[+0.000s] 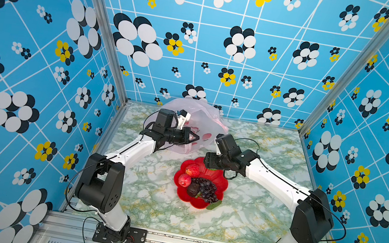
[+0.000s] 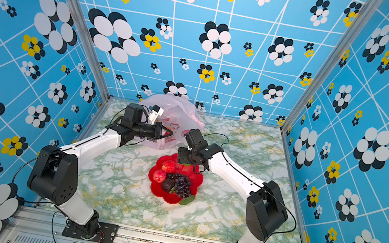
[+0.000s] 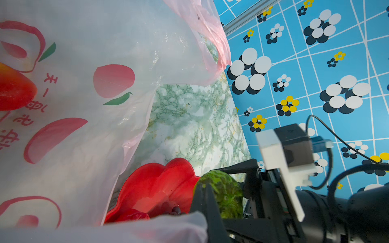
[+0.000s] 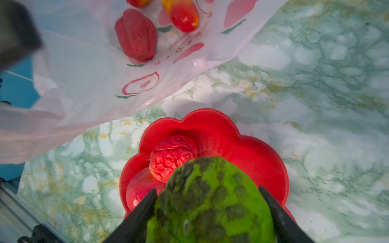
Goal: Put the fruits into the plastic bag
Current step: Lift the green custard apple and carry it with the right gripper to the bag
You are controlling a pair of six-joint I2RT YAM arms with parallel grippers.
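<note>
The pale-pink plastic bag [image 1: 196, 117] lies at the back of the table, its mouth facing the plate. My left gripper [image 1: 196, 137] is shut on the bag's front edge and holds it lifted; a fold of bag [image 3: 147, 229] hides its jaws in the left wrist view. Inside the bag lie a yellow-orange mango [image 4: 181, 14] and a red fruit [image 4: 136, 34]. My right gripper [image 4: 208, 199] is shut on the bumpy green fruit [image 4: 210, 199], just above the plate's far rim. A red apple [image 1: 192, 170] [image 1: 184, 180], a wrinkled red fruit, a grape bunch [image 1: 207, 189] and a dark brown fruit [image 1: 193, 189] stay on the plate.
The red flower-shaped plate [image 1: 220, 183] sits mid-table, a short gap in front of the bag. A green leaf [image 1: 213, 205] pokes over its near rim. Blue patterned walls close in the marbled table [image 1: 265, 221] on three sides, and a metal rail runs along the front.
</note>
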